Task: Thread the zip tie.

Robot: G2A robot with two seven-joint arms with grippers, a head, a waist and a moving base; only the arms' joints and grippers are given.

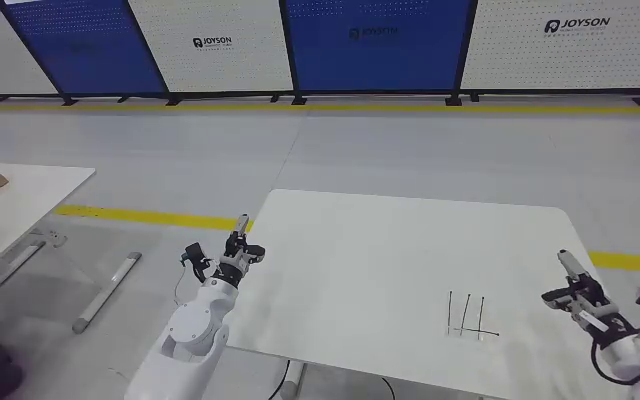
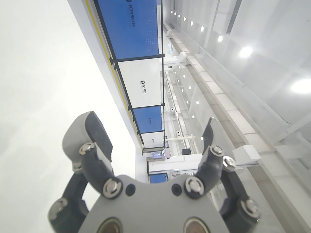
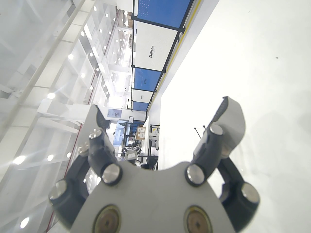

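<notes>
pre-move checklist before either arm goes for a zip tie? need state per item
1. Left gripper free: jaws open, nothing held. ok
2. Right gripper free: jaws open, nothing held. ok
3. Target located: zip ties lie flat on the table, near its front edge. ok
4. Arm choice: the right gripper is nearer the zip ties; the left gripper sits at the opposite table edge. ok
5. One tie lying apart for a clean pick: in the top view the thin black strips cross one another. not ok
6. Which end of each tie is head and which is tail: too small to see. cannot tell
</notes>
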